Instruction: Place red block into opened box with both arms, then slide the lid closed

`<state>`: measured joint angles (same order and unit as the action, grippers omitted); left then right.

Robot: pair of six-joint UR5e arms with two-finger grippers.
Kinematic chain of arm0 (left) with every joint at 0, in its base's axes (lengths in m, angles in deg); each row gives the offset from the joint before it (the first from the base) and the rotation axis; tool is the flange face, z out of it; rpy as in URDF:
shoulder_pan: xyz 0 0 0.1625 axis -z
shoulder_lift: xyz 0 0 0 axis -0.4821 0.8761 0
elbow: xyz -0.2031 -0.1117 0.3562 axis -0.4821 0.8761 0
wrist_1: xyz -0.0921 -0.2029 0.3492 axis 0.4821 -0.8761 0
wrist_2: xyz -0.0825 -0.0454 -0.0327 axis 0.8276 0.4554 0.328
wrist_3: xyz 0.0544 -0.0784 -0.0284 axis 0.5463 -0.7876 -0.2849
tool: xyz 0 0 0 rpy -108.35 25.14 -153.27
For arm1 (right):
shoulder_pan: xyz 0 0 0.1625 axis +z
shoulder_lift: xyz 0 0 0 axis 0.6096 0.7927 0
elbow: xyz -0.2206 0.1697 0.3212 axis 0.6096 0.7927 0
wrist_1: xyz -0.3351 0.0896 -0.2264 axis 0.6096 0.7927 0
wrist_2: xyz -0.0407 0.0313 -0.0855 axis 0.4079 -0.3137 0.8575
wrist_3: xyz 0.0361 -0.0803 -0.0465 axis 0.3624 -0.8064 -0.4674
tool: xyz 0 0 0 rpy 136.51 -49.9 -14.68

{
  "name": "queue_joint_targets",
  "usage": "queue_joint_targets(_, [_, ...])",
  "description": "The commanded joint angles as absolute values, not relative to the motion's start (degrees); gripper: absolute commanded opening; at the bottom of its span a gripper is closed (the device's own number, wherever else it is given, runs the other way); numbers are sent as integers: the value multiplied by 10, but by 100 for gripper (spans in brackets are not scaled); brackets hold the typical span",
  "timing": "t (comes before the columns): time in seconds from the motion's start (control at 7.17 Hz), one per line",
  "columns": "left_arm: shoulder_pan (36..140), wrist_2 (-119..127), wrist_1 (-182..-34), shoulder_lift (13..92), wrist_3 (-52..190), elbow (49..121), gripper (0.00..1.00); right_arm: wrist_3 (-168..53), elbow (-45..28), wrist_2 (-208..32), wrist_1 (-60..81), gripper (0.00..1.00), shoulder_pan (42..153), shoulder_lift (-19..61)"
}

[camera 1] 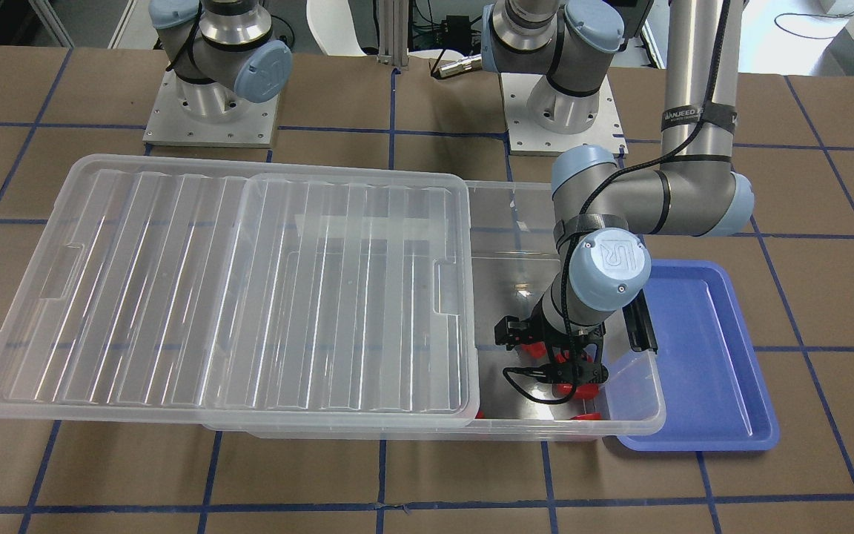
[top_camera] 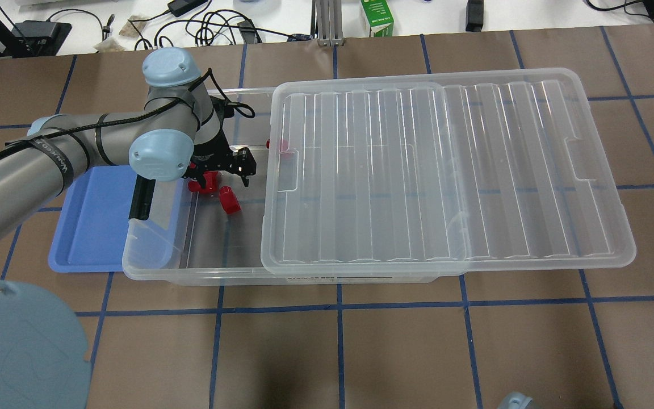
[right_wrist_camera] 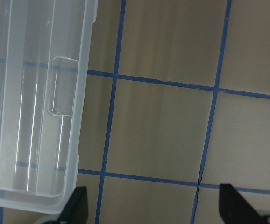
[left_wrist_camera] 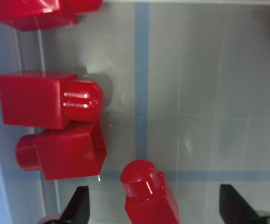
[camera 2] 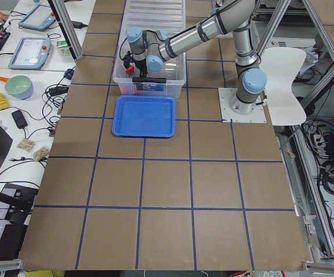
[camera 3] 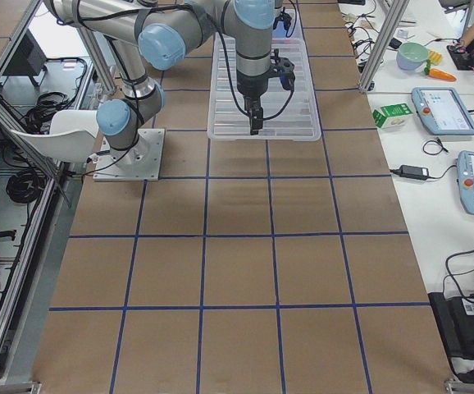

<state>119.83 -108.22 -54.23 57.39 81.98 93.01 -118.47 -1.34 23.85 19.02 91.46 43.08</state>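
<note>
The clear box [top_camera: 191, 272] lies across the table, and the ribbed clear lid [top_camera: 446, 170] covers most of it, overhanging toward my right, so the end near the blue tray is uncovered. Several red blocks lie on the floor of that uncovered end. My left gripper [left_wrist_camera: 156, 205] hangs low inside it, open, with one red block [left_wrist_camera: 149, 196] between its fingertips but not clamped. Two more blocks [left_wrist_camera: 46, 100] lie just beyond. In the overhead view the left gripper [top_camera: 217, 173] is over the red cluster [top_camera: 229, 200]. My right gripper [right_wrist_camera: 156, 205] is open over bare table beside the lid's notched end [right_wrist_camera: 60, 93].
A blue tray [top_camera: 91, 221] sits against the box's uncovered short end, where the black latch bar [top_camera: 141, 199] stands up. One red block [top_camera: 279, 145] shows under the lid's edge. Cables and a green carton [top_camera: 377, 17] lie beyond the table's far edge.
</note>
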Motion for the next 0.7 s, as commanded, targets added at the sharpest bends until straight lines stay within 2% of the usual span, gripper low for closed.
queue_joint_targets(0.0, [1196, -1086, -606, 543, 819, 872, 100, -1186, -54, 231, 200, 100, 915, 406])
queue_joint_targets(0.28, [1196, -1106, -715, 518, 820, 787, 100, -1185, -125, 231, 288, 100, 915, 399])
queue_joint_targets(0.56, [1188, -1109, -814, 472, 822, 756, 100, -1180, -197, 231, 382, 100, 915, 395])
